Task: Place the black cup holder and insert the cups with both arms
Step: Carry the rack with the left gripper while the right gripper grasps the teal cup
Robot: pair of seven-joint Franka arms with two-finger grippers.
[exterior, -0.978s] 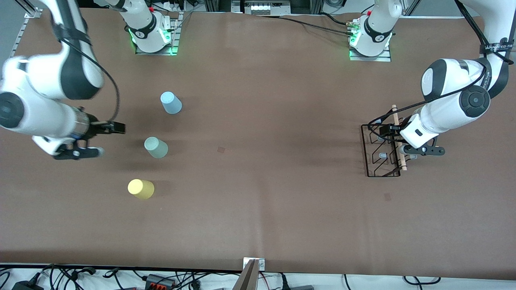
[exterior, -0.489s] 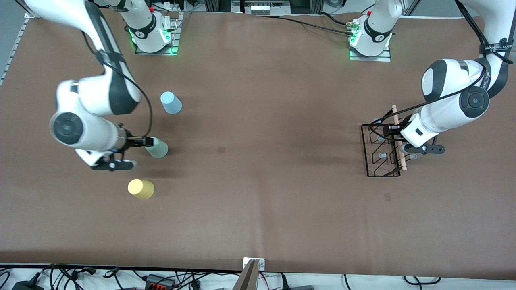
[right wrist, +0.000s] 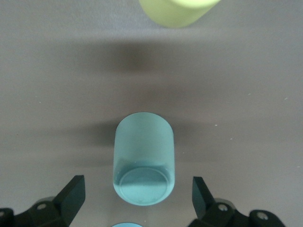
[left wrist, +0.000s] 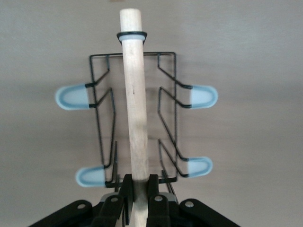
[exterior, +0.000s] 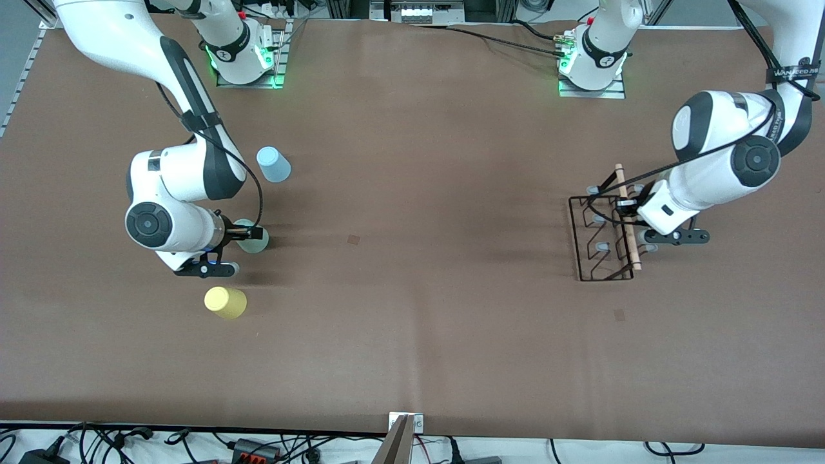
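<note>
The black cup holder (exterior: pixel 596 248) stands with my left gripper (exterior: pixel 624 209) shut on its wooden rod handle (exterior: pixel 633 251) at the left arm's end of the table. In the left wrist view the gripper (left wrist: pixel 137 185) clamps the handle (left wrist: pixel 134 94), with the blue-capped pegs (left wrist: pixel 71 97) spread below. My right gripper (exterior: pixel 250 232) is open around the mint green cup (exterior: pixel 258 241). In the right wrist view the mint cup (right wrist: pixel 143 158) stands between the spread fingers (right wrist: pixel 71 194), untouched. The blue cup (exterior: pixel 273 164) stands farther from the camera, the yellow cup (exterior: pixel 225 302) nearer.
The brown table (exterior: pixel 419 258) stretches between the cups and the rack. The arm bases (exterior: pixel 243 55) stand along its back edge. Cables and a metal bracket (exterior: pixel 405 430) line the front edge.
My right arm swung in from the table's end and brought its open gripper around the mint cup. My left gripper shifted the rack slightly toward the table's middle.
</note>
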